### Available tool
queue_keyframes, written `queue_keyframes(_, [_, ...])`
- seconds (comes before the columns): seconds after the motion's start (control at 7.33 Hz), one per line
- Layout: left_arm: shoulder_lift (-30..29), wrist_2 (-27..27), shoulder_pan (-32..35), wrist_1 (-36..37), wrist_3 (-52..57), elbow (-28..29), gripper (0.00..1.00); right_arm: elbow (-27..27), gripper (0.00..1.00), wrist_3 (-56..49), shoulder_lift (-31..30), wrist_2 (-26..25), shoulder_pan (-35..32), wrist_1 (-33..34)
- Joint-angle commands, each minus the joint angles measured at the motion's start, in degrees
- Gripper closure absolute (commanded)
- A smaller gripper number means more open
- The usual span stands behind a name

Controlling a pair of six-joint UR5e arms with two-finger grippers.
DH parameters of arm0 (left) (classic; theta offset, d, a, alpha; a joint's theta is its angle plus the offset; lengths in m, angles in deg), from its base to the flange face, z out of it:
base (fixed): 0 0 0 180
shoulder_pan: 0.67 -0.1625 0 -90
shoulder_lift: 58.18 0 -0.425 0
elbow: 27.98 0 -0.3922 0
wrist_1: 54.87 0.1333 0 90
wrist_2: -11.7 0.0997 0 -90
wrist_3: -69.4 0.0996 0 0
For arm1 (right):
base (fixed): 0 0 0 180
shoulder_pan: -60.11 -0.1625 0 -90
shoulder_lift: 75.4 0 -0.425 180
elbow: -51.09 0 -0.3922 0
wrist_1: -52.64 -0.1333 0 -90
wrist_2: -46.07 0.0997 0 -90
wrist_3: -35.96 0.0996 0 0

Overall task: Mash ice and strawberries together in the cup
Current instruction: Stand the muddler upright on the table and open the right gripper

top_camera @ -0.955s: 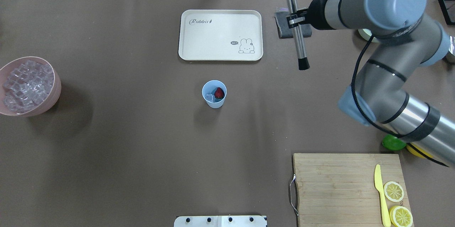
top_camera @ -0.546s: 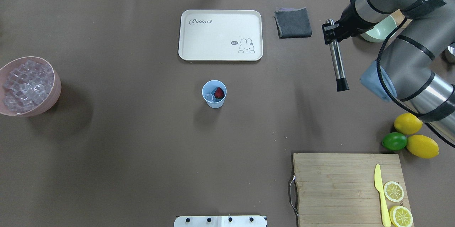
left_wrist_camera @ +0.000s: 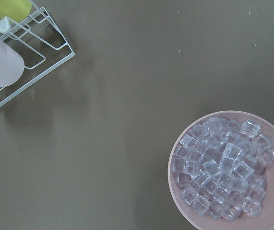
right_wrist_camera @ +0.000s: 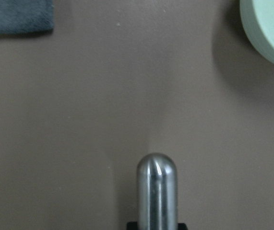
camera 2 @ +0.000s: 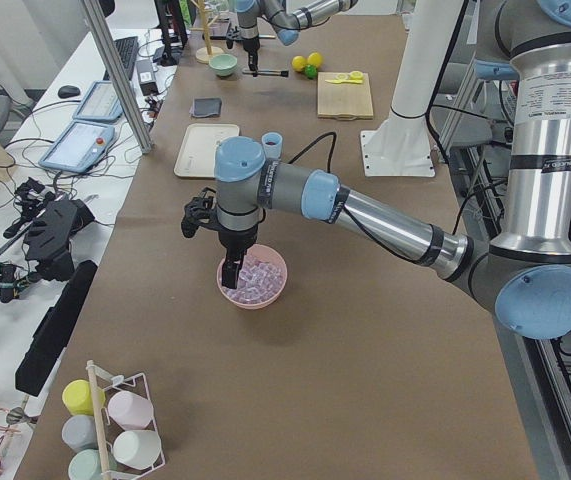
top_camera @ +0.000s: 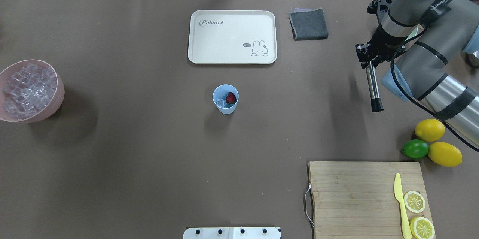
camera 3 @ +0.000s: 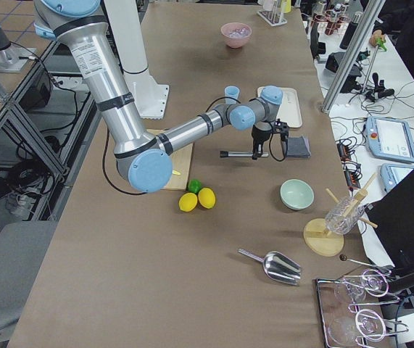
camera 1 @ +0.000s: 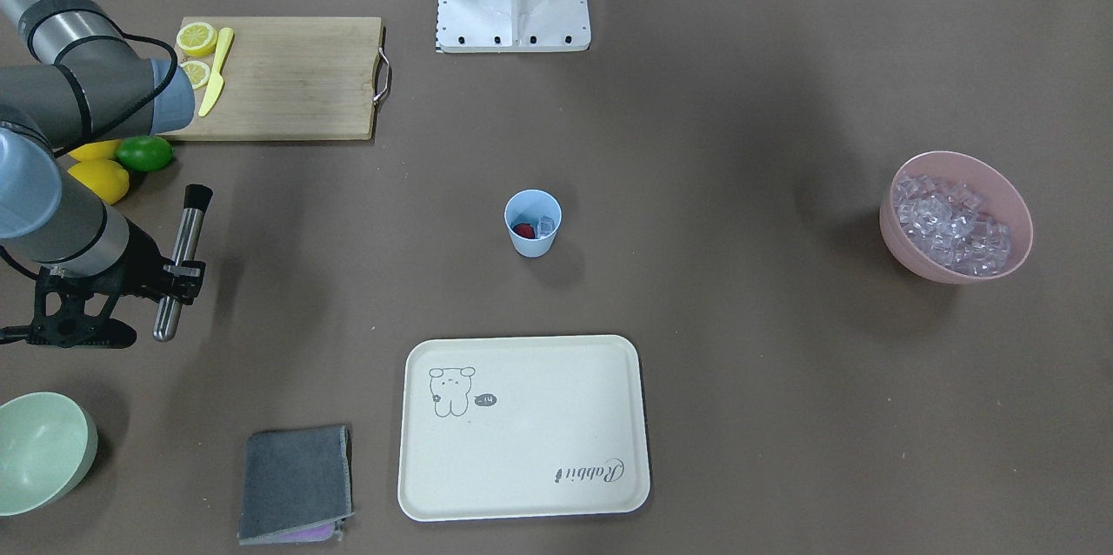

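The cup stands mid-table with the strawberry and one ice cube inside. Farther back, by the right edge, the right gripper is clamped on a steel muddler held level. Only the left-end view shows the left gripper, over the pink bowl; its opening cannot be told.

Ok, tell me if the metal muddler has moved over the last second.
Yes. The muddler, held by the right gripper, swung off the grey cloth toward the robot's right, nearer the lemons.
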Motion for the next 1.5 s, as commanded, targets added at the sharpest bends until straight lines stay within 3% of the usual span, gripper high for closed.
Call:
queue_keyframes(0.0, [-0.09, 0.0, 0.0, 0.0, 0.0, -0.3, 0.02, 5.28, 1.0, -1.06, 0.42, -0.13, 1.3, -0.37])
queue_keyframes(0.41, [-0.18, 0.0, -0.08, 0.0, -0.09, -0.65, 0.02, 7.24, 1.0, -1.6, -0.89, 0.22, 1.49, -5.73])
queue_keyframes(0.55, [-0.18, 0.0, -0.17, 0.0, -0.09, -0.57, 0.02, 7.59, 0.8, -1.51, -1.33, 0.22, 1.4, -5.82])
queue_keyframes(0.68, [-0.27, 0.0, -0.17, 0.09, -0.09, -0.65, 0.02, 7.59, 0.04, -1.42, -1.6, 0.13, 1.4, -5.91])
queue_keyframes(1.09, [-0.18, 0.0, -0.17, 0.09, -0.18, -0.48, 0.02, 7.42, 0.0, -1.25, -1.34, 0.22, 0.96, -5.91])
queue_keyframes(1.23, [-0.27, -0.08, -0.26, 0.18, -0.18, -0.3, 0.02, 6.9, 0.0, -1.77, -1.16, 1.87, -1.22, -5.91])
queue_keyframes(1.36, [-0.62, -0.08, -0.52, 0.44, -0.18, 0.74, 0.02, 5.59, 0.0, -2.82, -0.99, 6.59, -5.33, -5.39])
